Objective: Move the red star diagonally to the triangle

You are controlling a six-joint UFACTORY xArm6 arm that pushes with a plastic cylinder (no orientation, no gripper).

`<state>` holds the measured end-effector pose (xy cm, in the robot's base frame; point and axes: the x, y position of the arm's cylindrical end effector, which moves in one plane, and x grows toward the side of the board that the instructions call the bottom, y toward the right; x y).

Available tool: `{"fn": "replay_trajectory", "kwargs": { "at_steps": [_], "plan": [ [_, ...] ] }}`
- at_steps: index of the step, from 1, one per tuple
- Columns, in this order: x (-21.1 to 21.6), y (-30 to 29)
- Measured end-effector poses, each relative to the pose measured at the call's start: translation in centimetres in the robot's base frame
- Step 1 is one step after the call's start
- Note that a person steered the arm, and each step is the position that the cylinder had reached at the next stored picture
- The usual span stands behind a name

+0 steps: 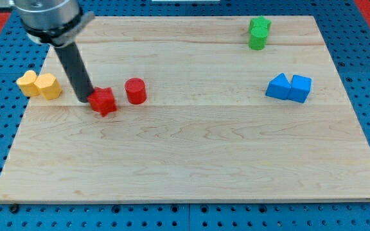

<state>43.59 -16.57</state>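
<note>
The red star (103, 101) lies on the wooden board (191, 160) at the view's left. My tip (85, 100) touches the star's left side. A red cylinder (135, 91) stands just right of the star. The blue triangle (277, 86) sits at the view's right, touching a blue cube (300, 88) on its right side.
Two yellow blocks (39, 85) sit side by side at the board's left edge. Two green blocks (258, 33) stand close together at the view's top right. A blue pegboard surrounds the board.
</note>
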Motion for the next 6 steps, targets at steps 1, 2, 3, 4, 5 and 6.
{"fn": "replay_trajectory", "kwargs": {
  "at_steps": [1, 2, 3, 4, 5, 6],
  "plan": [
    [1.8, 3.2],
    [0.8, 4.4],
    [0.6, 6.4],
    [3.4, 10.4],
    [3.2, 12.5],
    [2.3, 15.3]
  ]
}}
